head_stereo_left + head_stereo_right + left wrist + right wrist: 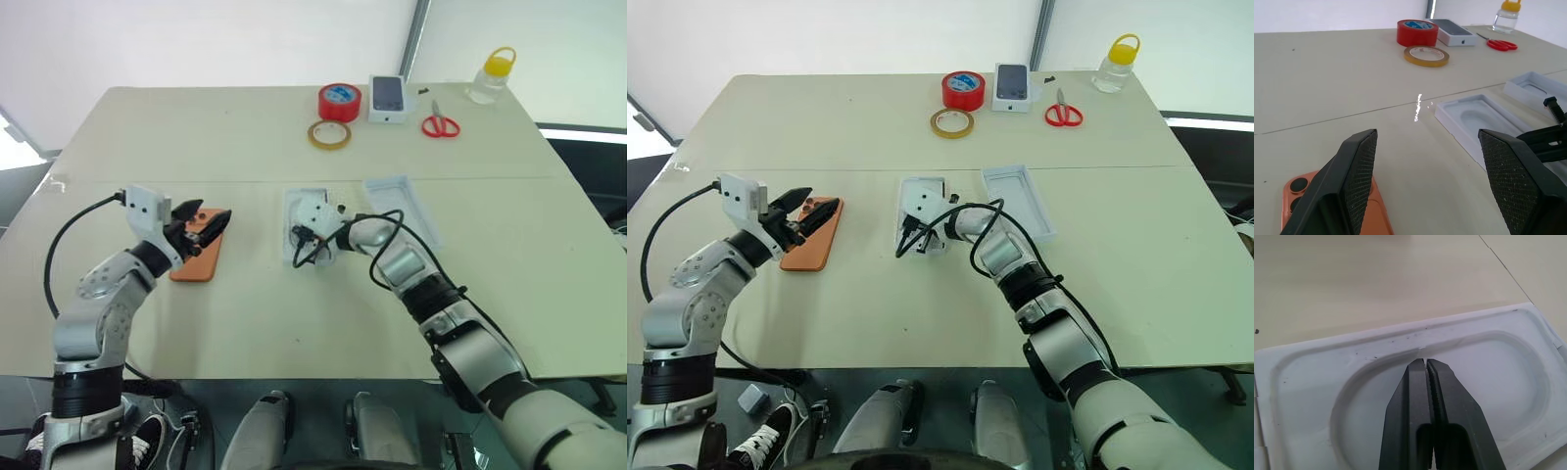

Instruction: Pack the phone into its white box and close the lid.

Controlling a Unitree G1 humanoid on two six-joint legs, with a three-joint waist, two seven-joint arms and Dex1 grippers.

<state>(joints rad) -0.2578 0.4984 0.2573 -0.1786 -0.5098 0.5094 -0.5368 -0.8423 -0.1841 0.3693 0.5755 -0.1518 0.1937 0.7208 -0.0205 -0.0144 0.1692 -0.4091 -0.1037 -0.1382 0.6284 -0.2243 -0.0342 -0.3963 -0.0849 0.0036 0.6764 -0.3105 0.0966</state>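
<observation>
The orange phone (196,262) lies flat on the table at the left, its camera lenses (1298,185) facing up. My left gripper (211,225) hovers open just over the phone's far end, holding nothing. At the table's middle sits the white box (290,211), its floor covered by a flat white card with an oval recess (1312,382). My right gripper (1425,361) is shut, its tips resting at the rim of that recess. The lid (392,191), a shallow white tray, lies open side up just right of the box.
Along the far edge stand a red tape roll (339,101), a tan tape ring (329,134), a small white carton with a phone picture (388,98), red scissors (441,125) and a yellow-capped bottle (493,76). A black cable loops off my right wrist.
</observation>
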